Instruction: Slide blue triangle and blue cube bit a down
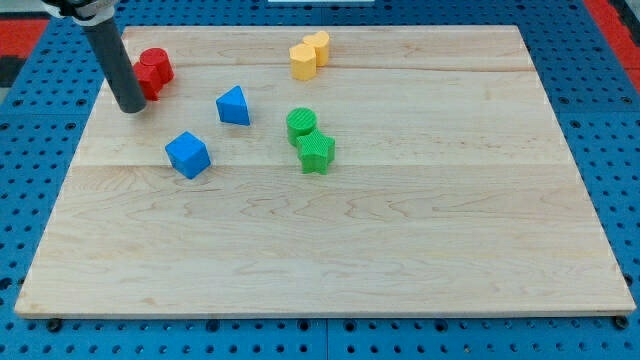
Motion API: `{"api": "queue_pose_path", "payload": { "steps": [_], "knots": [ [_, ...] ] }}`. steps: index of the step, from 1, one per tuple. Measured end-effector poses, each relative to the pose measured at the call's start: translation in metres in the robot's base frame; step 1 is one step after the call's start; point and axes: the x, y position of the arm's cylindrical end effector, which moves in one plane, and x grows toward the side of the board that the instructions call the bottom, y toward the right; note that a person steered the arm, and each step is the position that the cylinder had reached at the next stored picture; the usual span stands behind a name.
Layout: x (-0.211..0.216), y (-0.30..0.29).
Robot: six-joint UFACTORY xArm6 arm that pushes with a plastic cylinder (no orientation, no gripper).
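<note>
The blue triangle (233,106) lies on the wooden board (330,240) in the upper left part. The blue cube (188,155) sits a little below and to the left of it, apart from it. My tip (131,106) rests on the board at the upper left, left of the blue triangle and above-left of the blue cube, touching neither. The rod rises from it toward the view's top left.
Two red blocks (152,72) sit just right of the rod, near the board's top left. A yellow pair (309,54) sits at the top middle. A green cylinder (301,124) touches a green star (316,152) right of the blue triangle.
</note>
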Motion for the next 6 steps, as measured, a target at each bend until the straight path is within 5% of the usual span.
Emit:
{"api": "queue_pose_path", "payload": {
  "steps": [3, 6],
  "knots": [
    [-0.045, 0.032],
    [-0.040, 0.121]
  ]
}}
